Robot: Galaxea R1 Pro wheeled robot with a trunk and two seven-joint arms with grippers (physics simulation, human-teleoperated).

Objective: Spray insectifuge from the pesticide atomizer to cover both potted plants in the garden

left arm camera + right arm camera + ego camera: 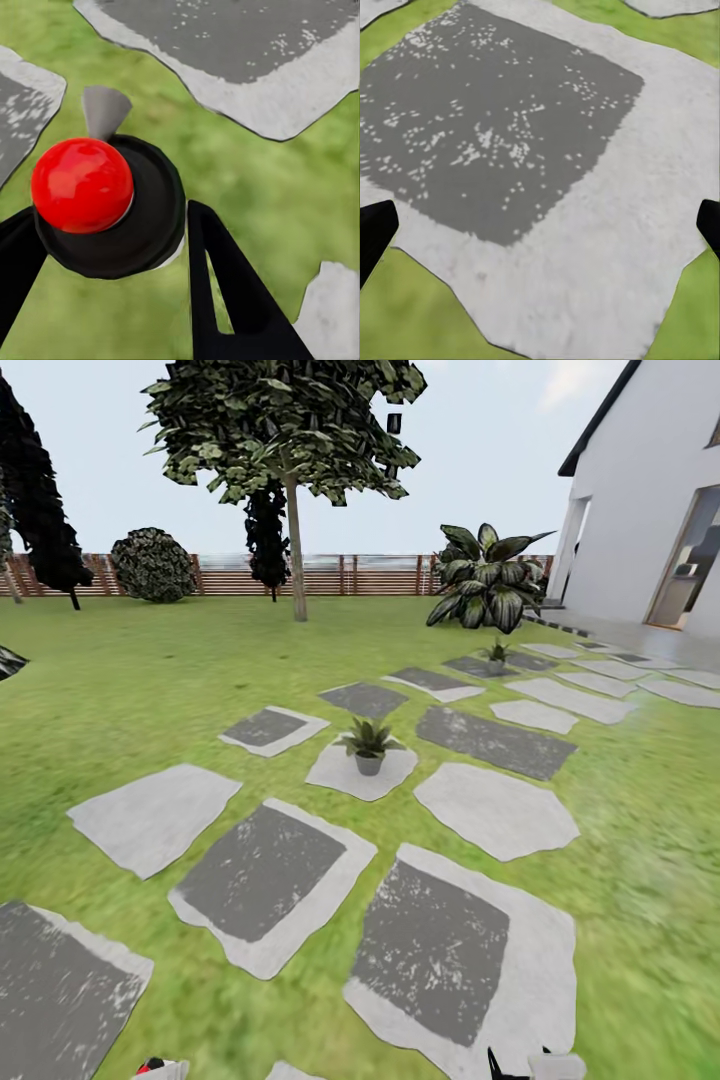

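Head view, near potted plant (pixel 368 745) on a pale stepping stone (pixel 340 775), second potted plant (pixel 496 654) farther right (by the broad-leaved shrub (pixel 487 578)), left wrist view, left gripper (pixel 112 247) clamped on the red-topped pesticide atomizer (pixel 90 191) over lawn (pixel 255 180), right wrist view, right gripper (pixel 540 229) fingers wide apart above a grey stone (pixel 510 120).

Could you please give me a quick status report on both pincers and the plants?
Left pincer shut on the atomizer. Right pincer open, empty, over a stepping stone. Near potted plant ahead, far potted plant beyond; path unobstructed.
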